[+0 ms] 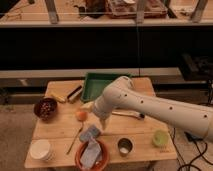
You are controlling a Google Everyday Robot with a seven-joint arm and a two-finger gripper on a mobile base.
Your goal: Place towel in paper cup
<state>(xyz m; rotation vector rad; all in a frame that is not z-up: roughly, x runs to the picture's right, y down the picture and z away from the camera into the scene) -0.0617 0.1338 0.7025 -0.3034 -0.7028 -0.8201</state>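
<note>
A grey-blue towel (91, 148) lies crumpled in an orange bowl (80, 159) at the table's front edge, and its upper end (90, 133) hangs over the bowl's far rim. A white paper cup (41, 149) stands at the front left corner, left of the bowl. My gripper (103, 124), at the end of the white arm (150, 107) reaching in from the right, hangs well above and to the right of the towel's upper end. It does not touch the towel.
The wooden table (60, 127) holds a green tray (100, 86) at the back, a dark bowl of red pieces (46, 108), an orange (81, 115), a banana (59, 97), a spoon (75, 140), a metal cup (124, 146) and a small green cup (159, 137).
</note>
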